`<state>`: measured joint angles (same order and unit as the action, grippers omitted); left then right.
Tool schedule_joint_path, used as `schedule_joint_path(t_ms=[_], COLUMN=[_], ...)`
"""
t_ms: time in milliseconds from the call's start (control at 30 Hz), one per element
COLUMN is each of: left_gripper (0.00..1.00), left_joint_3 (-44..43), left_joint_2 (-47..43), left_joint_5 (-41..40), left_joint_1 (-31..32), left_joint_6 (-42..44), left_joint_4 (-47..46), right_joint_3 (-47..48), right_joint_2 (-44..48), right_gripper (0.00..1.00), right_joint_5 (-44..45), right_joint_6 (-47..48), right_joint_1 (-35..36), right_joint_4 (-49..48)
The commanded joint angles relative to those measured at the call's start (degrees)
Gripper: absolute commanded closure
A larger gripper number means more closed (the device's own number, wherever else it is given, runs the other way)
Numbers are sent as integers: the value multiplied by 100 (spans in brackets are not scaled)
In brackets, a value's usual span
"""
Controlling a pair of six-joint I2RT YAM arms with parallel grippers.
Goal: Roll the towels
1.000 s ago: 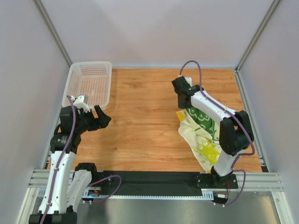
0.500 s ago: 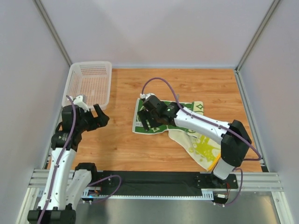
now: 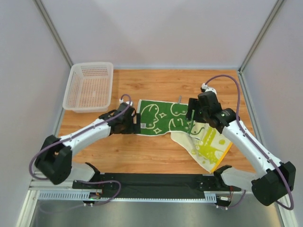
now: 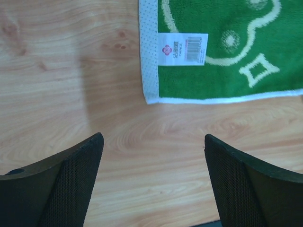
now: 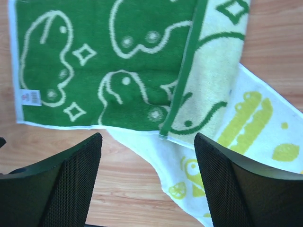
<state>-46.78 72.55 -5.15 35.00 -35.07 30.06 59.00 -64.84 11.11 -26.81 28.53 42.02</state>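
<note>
1. Starting at the left gripper (image 4: 151, 140): its jaws stand wide apart with nothing between them, only bare table (image 4: 142, 156) below.
2. Just ahead of those jaws lies the near corner of the green towel (image 4: 227, 56). Its white label (image 4: 182, 48) sits a little beyond the corner. The fingers are apart from the cloth.
3. The right gripper (image 5: 147, 138) is also spread wide and holds nothing.
4. Ahead of the right gripper, the green towel (image 5: 104, 61) lies flat with its green face up. The end on this gripper's right side is folded back, showing the cream reverse with dark green lines.
5. The yellow-blotched towel (image 5: 255, 123) lies under that folded end. It runs out nearer and to the right of the gripper, creased and not squared.
6. In the top view, the left gripper (image 3: 131, 120) and right gripper (image 3: 191, 117) flank the green towel (image 3: 161, 117). The yellow-blotched towel (image 3: 206, 149) trails toward the arm bases.
7. The white basket (image 3: 90, 87) stands well beyond the left gripper, at the far corner.
8. Judgement: this is the laying-out step, and no rolling has begun on either towel.
9. Judgement on the next move: flip the folded end flat, then pinch one short edge and turn it over tightly. The overlap risks dragging the lower cloth along.
</note>
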Motion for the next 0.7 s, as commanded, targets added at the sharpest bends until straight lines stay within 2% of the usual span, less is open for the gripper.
schedule_joint_path(t_ms=[0, 100, 167, 200, 267, 333, 367, 467, 533, 567, 667], left_gripper=[7, 8, 12, 19, 26, 41, 52, 67, 84, 99, 100], left_joint_3=[-550, -743, -849, -980, -1087, -1131, -1122, -1131, -1236, -1289, -1403], left_joint_2=[888, 1469, 1743, 2023, 2279, 2544, 2658, 2781, 2878, 2896, 2634], left_joint_5=[-487, -461, -356, -312, -215, -153, -145, -92, -48, -56, -249], left_joint_1=[121, 121, 112, 121, 121, 121, 121, 121, 121, 121, 112], left_joint_6=[-360, -422, -404, -413, -422, -465, -483, -466, -370, -343, -273], left_joint_4=[-457, -685, -782, -783, -791, -853, -931, -1020, -1012, -968, -704], right_joint_3=[-82, -160, -222, -240, -319, -459, -547, -1012, -1223, -1390, -1654], right_joint_2=[-196, -47, 85, 103, 103, 68, 59, 129, 173, 191, 226], right_gripper=[20, 22, 23, 25, 27, 30, 30, 30, 30, 30, 29], right_joint_5=[-294, -233, -197, -197, -258, -478, -566, -943, -1259, -1322, -1603], right_joint_6=[9, 27, 18, 9, -9, -44, -140, -289, -395, -439, -562], right_joint_1=[-357, -436, -480, -498, -507, -516, -516, -516, -516, -516, -498], right_joint_4=[368, 448, 430, 430, 474, 535, 527, 343, 237, 210, 88])
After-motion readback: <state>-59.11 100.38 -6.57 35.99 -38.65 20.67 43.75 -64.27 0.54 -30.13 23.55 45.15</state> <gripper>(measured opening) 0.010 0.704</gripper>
